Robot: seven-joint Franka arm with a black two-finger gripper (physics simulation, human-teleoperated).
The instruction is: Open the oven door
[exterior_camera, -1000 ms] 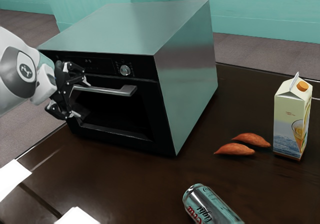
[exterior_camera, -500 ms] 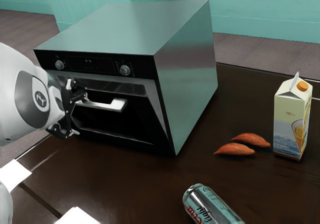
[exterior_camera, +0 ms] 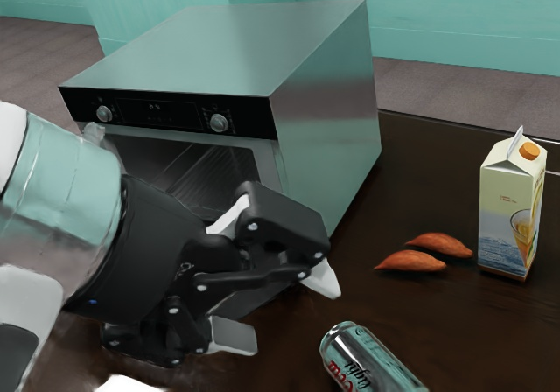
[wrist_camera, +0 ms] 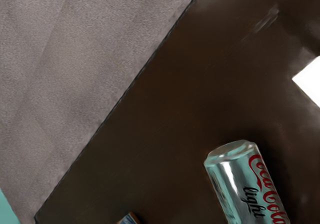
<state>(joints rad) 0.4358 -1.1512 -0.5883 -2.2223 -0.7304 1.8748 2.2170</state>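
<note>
In the exterior view my gripper (exterior_camera: 278,307) is large in front of the oven (exterior_camera: 325,112), its two fingertips spread apart with nothing seen between them. The oven front stands uncovered below the control panel, and rack bars show inside the cavity (exterior_camera: 208,178). The door is lowered from the front; most of it is hidden behind my gripper and arm, so its exact angle cannot be told. Its handle cannot be made out. The wrist view looks down on the dark table (wrist_camera: 165,114).
A silver can (exterior_camera: 367,361) lies near the gripper, also seen as a can (wrist_camera: 242,184) in the wrist view. Two sweet potatoes (exterior_camera: 411,262) and a drink carton (exterior_camera: 507,217) stand farther toward the exterior view's right. A white sheet (wrist_camera: 311,81) lies on the table.
The door has gone from closed, through tilted outward, to lowered, baring the racks. My gripper has left the handle area and come out toward the camera, and the hand has turned.
</note>
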